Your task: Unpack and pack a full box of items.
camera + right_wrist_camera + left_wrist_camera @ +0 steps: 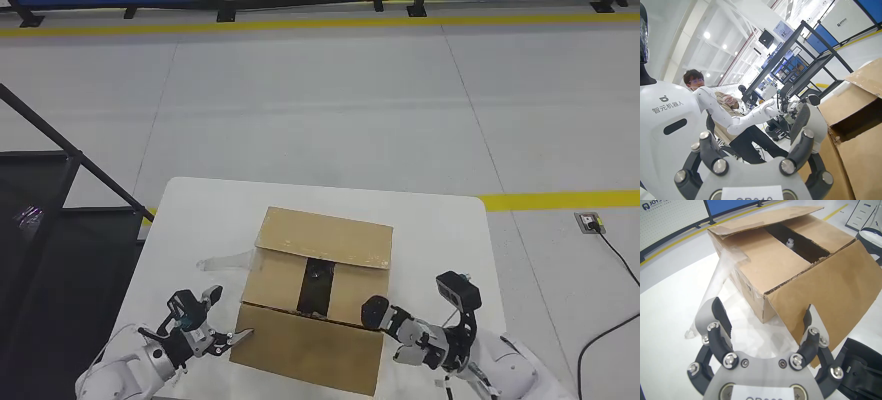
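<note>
The left claw [226,318] sits low at the end of a forward-bent arm, its fingers spread wide apart and pointing inward. The right claw [393,332] is also low, wrist turned so it faces the left arm, fingers parted

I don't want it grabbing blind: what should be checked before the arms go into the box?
1. Left gripper open: ok.
2. Right gripper open: ok.
3. Near outer flap folded out: ok.
4. Inner flaps open: not ok, only a slot between them.
5. Contents of box: cannot tell, one grey cap shows.
6. Loose tape removed: not ok, hangs from box onto table.
</note>
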Controlling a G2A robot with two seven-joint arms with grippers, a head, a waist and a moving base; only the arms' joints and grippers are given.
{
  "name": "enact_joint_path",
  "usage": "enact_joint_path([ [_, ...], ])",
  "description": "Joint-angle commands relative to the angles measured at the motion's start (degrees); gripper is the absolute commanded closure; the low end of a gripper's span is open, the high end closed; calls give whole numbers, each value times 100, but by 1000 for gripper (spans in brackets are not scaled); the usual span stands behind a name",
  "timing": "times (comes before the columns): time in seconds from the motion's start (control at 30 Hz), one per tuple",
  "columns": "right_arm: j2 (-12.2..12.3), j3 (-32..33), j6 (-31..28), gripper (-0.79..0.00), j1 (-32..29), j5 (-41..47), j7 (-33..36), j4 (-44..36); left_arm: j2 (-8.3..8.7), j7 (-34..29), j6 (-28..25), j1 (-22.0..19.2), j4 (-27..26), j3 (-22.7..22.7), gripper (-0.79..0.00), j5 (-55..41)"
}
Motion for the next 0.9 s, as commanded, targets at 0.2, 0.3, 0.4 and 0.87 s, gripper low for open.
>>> enact_joint_path([
  [0.2, -145, -334, 2392, -785, 467, 1140, -69, 435, 13, 9, 25, 59, -93, 61, -785, 0],
  [0.3, -205, -435, 2973, -785, 699, 1650, 258, 676, 19, 96, 72, 83, -87, 93, -785, -4],
  [0.4, -259, -470, 3316, -785, 882, 1986, 472, 922, 19, 251, 151, 92, -114, 160, -785, 29],
  [0.87, -429, -433, 3664, -785, 1111, 1770, 167, 1154, 57, 502, 211, -35, -47, 436, -785, 363],
])
